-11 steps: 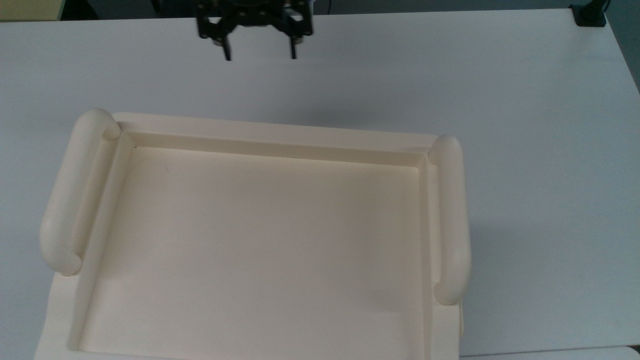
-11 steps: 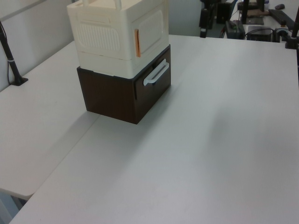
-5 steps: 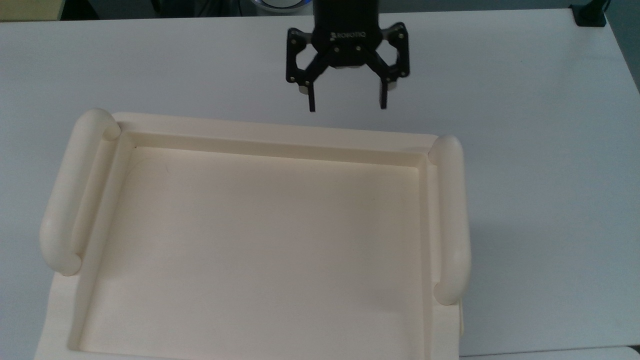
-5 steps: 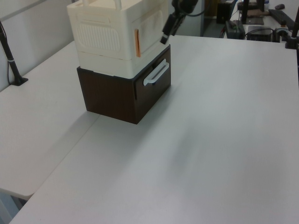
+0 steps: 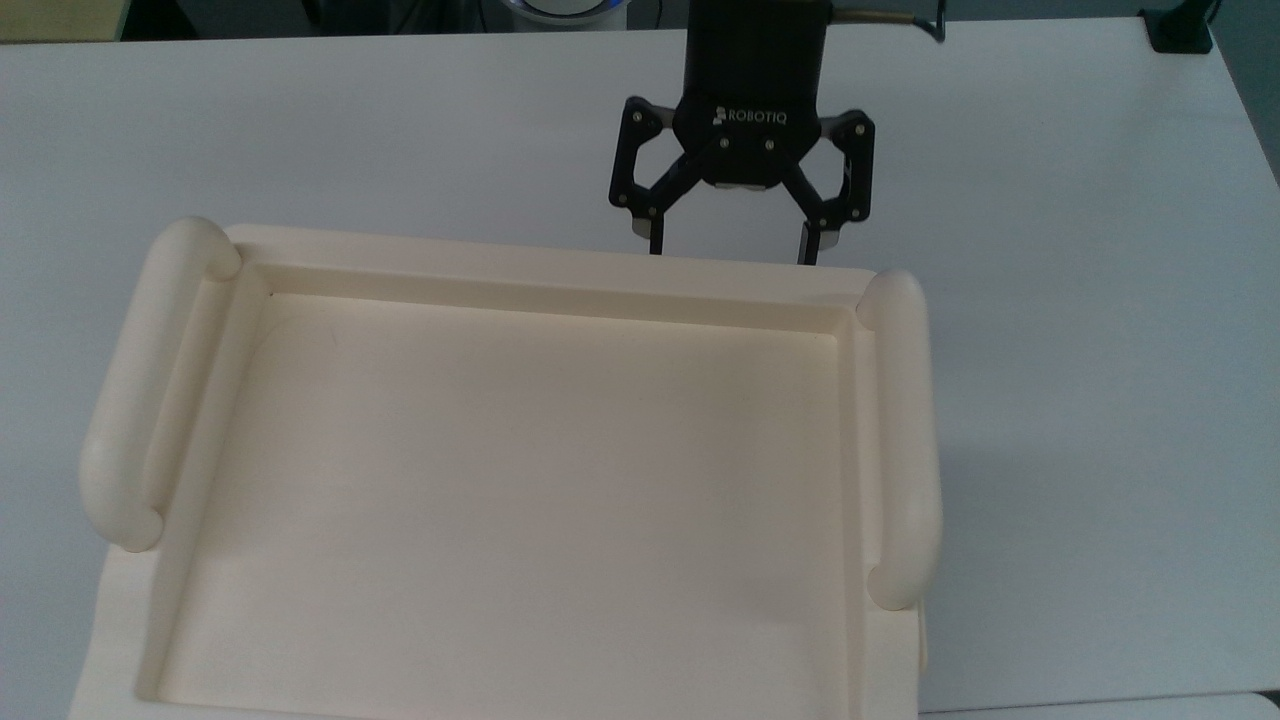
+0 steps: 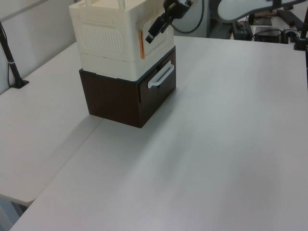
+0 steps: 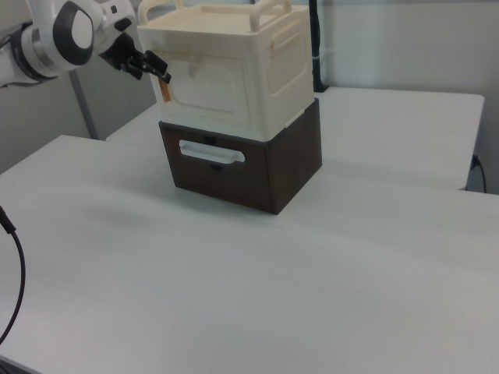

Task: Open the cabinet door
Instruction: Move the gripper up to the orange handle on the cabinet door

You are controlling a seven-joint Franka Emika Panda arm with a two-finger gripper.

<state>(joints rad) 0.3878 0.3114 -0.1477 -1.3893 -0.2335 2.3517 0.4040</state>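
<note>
The cream cabinet stands on a dark brown drawer box. Its door is a flat cream panel on the front face, lying flush and shut, with an orange strip along its edge at the right view's left. My gripper is open. In the top view its fingertips reach the front rim of the cabinet's recessed tray top. In the left view the gripper hangs close in front of the door, near the orange strip. In the right view my gripper is at the door's upper left corner.
The drawer box has a white bar handle below the door. Rounded side rails flank the tray top. The white table spreads wide in front. A black clamp post stands at the left view's left.
My gripper has come from the table's far edge toward the cabinet, moving down and to the top view's right, until its fingertips reach the front rim. It stays open.
</note>
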